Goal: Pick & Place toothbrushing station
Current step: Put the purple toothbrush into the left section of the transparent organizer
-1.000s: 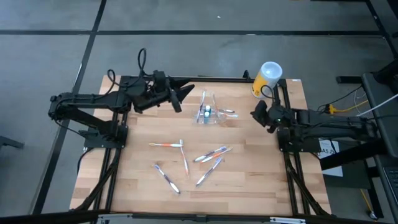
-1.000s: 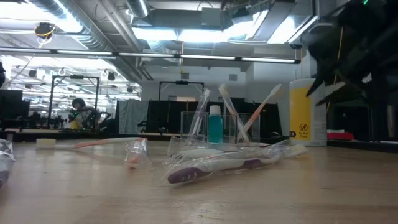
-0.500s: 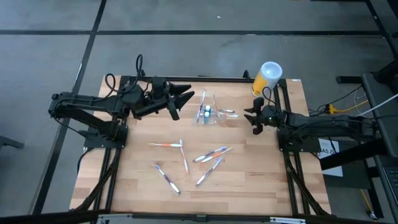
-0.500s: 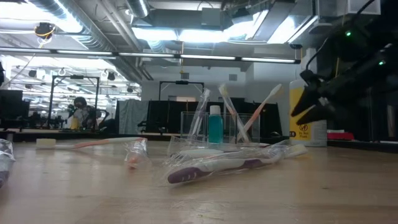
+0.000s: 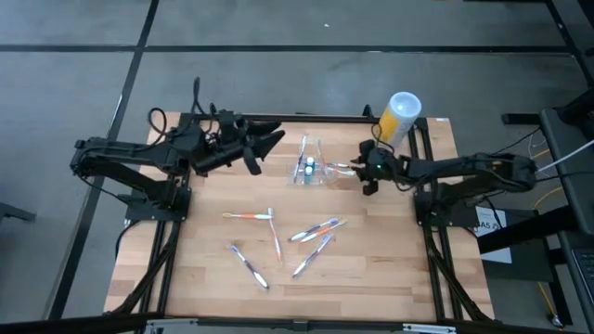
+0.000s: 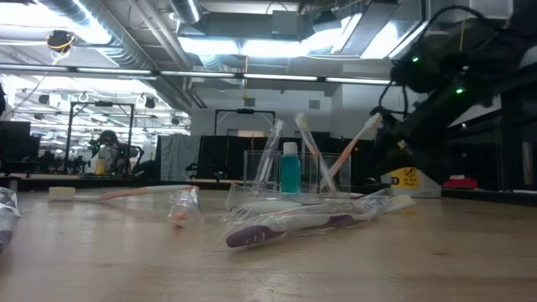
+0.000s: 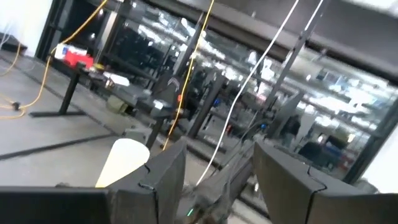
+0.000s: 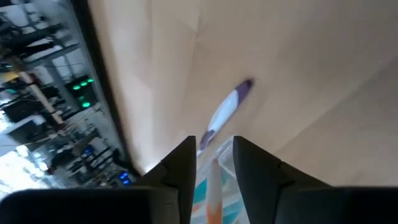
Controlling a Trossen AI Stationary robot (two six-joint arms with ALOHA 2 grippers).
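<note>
The small clear plastic toothbrushing station (image 5: 311,167) stands upright in the upper middle of the frame. My right gripper (image 5: 368,173) is just right of it, fingers narrow around a toothbrush handle, I think. My left gripper (image 5: 263,148), open wide, waits at upper left.

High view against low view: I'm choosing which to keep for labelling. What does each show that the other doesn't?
Only the high view shows the left gripper open, off to the holder's side, and all the loose toothbrushes spread on the table. Only the low view shows the brushes standing upright in the holder and the room behind. Both show the clear toothbrushing station, the right gripper beside it, and the yellow canister.
</note>
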